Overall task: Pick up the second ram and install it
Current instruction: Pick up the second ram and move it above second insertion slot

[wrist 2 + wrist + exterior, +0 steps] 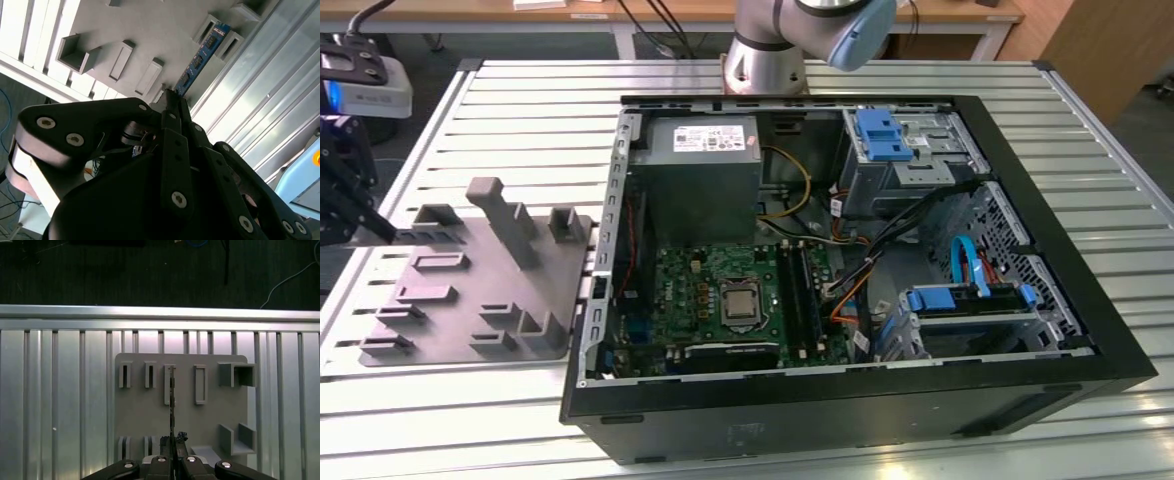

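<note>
My pincer (173, 100) looks clamped on the memory stick (202, 59) at its grey holder (150, 30); fitting it into the computer (854, 405) remains.

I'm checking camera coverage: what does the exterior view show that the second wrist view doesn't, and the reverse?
Exterior view: the open computer case with its green motherboard. Second wrist view: the second ram face-on with its chips, between two holder blocks, the gripper shut on its end. Shared: the grey holder plate, the gripper and the slatted table.
</note>
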You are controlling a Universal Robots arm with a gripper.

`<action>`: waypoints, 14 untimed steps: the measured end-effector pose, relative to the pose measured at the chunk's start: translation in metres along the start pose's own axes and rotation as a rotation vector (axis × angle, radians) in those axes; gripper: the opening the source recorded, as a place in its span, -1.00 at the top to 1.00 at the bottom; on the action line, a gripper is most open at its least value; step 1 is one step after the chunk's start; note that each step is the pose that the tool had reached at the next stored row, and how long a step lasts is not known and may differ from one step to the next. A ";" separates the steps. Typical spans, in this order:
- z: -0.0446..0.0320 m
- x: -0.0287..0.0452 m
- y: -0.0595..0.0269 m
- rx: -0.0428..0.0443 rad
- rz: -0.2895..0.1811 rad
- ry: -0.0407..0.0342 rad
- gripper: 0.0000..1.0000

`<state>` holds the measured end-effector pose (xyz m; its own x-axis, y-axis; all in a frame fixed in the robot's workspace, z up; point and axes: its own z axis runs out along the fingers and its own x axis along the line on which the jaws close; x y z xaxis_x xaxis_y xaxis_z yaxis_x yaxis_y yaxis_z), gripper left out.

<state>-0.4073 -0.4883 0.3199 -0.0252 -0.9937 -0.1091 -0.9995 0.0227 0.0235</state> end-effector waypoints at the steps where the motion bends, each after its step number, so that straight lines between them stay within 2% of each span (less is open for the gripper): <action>1: -0.0009 -0.0001 0.0000 0.0000 0.000 -0.0006 0.73; 14: -0.0129 -0.0014 0.0003 -0.0002 0.000 -0.0065 0.73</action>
<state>-0.4073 -0.4883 0.3329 -0.0252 -0.9930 -0.1156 -0.9995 0.0226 0.0237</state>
